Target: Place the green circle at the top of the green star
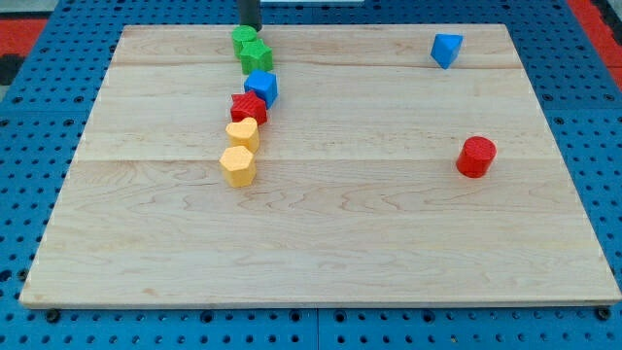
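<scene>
Our dark rod holds nothing — my tip (251,27) rests at the pale wooden board's (321,243) top edge, just above the small green circle block (244,39), which touches the upper side of the green star block (256,57) — above a blue cube (261,87).

We are seeing no readable text, labels, brands, numbers or signs anywhere in this view. We are checking the wooden board (321,224), the blue pegboard (39,117) around it and the coloured blocks, and nothing written is showing on any of them.
</scene>
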Tool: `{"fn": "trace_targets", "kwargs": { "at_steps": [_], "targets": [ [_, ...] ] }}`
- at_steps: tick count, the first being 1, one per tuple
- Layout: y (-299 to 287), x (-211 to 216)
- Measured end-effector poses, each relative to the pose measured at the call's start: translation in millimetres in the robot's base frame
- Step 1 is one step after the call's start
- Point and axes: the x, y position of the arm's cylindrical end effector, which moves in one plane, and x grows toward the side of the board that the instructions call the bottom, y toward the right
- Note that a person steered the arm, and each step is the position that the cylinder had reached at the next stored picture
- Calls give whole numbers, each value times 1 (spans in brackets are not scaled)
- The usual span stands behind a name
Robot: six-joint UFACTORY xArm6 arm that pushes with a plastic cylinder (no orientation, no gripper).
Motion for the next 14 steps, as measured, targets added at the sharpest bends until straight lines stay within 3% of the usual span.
{"fn": "trace_targets", "kwargs": {
  "at_steps": [1,2,3,7,9,10,11,12,14],
  "targets": [
    [-70,5],
    [-87,29],
    [-30,29],
    [5,0],
    [83,0],
    [102,8],
    [123,60],
    [100,65],
    [46,32]
  ]
}}
